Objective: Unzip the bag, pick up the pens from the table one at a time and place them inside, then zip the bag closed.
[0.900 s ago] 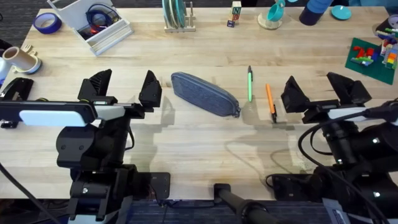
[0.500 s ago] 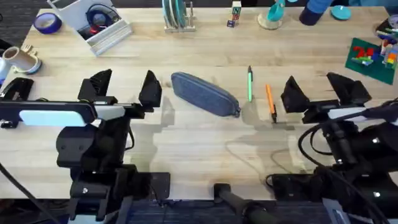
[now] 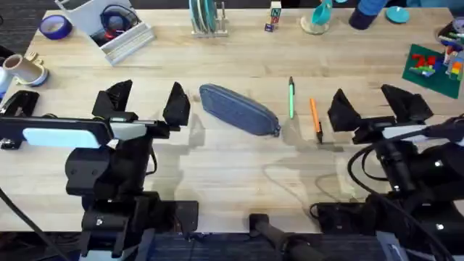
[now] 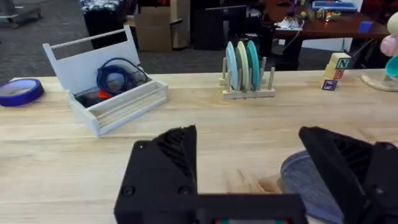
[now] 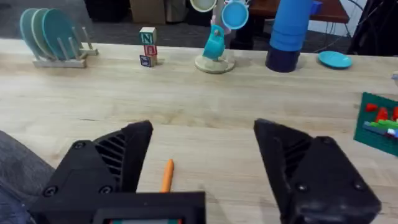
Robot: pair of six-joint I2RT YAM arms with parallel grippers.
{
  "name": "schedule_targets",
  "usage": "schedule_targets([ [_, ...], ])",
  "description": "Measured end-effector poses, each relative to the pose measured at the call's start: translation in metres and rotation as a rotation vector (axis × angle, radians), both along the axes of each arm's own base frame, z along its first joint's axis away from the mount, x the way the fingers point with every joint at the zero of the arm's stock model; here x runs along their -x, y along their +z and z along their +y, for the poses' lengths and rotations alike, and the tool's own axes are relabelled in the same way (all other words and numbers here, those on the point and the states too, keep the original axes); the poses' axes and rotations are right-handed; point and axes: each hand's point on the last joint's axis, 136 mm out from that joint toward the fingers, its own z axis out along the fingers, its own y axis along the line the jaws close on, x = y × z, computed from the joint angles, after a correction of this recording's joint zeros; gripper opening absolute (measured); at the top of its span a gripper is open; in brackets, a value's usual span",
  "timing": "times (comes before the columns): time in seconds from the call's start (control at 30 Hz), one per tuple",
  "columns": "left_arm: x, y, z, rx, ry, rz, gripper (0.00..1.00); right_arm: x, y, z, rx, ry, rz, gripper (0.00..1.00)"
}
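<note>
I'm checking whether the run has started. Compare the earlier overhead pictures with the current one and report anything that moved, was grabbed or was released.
Nothing visibly changed. The grey-blue fabric pouch lies zipped on the light wooden table, with the green pen and the orange pen beside it. The left pincer and right pincer stay open and empty at either side.
</note>
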Motion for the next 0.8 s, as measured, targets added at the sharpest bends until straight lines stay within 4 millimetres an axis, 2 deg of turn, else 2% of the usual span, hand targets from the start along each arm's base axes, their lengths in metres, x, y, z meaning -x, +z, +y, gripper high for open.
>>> schedule_targets([
  [0.13,0.002,0.004,0.0,0.0,0.0,0.009,0.994,0.002,0.001,0.001,0.011,0.005,0.019,0.996],
  [0.27,0.008,0.027,0.0,0.0,0.0,-0.002,0.993,0.007,0.01,0.001,0.015,0.006,0.037,0.996],
  [0.4,0.02,0.06,0.0,0.0,0.0,-0.026,0.994,0.016,0.035,0.001,0.015,0.009,0.032,0.996],
  [0.6,0.048,0.114,0.0,-0.012,0.001,-0.064,0.994,0.04,0.083,0.001,0.015,0.01,0.005,0.996],
  [0.8,0.065,0.158,0.0,-0.02,0.001,-0.031,0.993,0.062,0.124,0.002,0.015,0.012,-0.009,0.995],
])
